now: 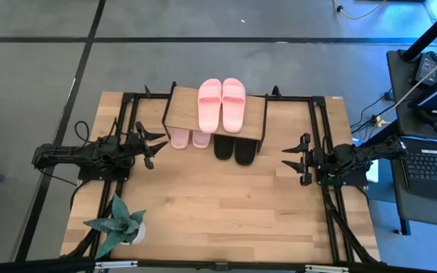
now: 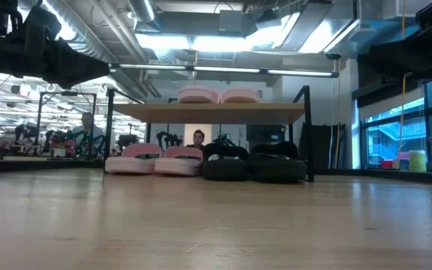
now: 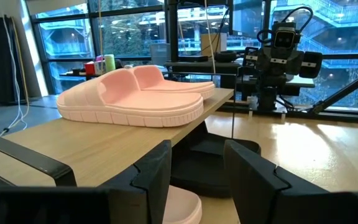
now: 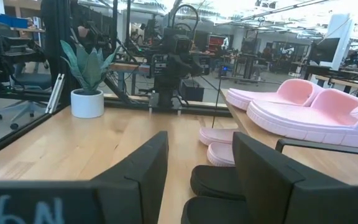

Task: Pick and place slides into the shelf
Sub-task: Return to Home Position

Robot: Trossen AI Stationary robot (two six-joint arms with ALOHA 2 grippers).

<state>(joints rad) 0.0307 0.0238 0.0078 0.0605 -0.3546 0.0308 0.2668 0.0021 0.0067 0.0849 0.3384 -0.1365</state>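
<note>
The shelf (image 1: 179, 111) stands at the table's far side. One pink pair of slides (image 1: 221, 102) lies on its wooden top board. Under the board, a second pink pair (image 1: 190, 139) and the black pair (image 1: 234, 149) rest on their soles, side by side; the low view shows the pink slides (image 2: 154, 160) and the black slides (image 2: 255, 162). My left gripper (image 1: 154, 144) hovers open left of the shelf, level with its top board (image 3: 73, 140). My right gripper (image 1: 293, 158) hovers open right of the shelf, near the black slides (image 4: 219, 180).
A potted plant (image 1: 118, 224) stands near the table's near left corner. Black rails (image 1: 326, 159) run along the table's sides. A laptop desk (image 1: 431, 163) is off the table's right. Bare wood (image 1: 226, 205) stretches between the shelf and the near edge.
</note>
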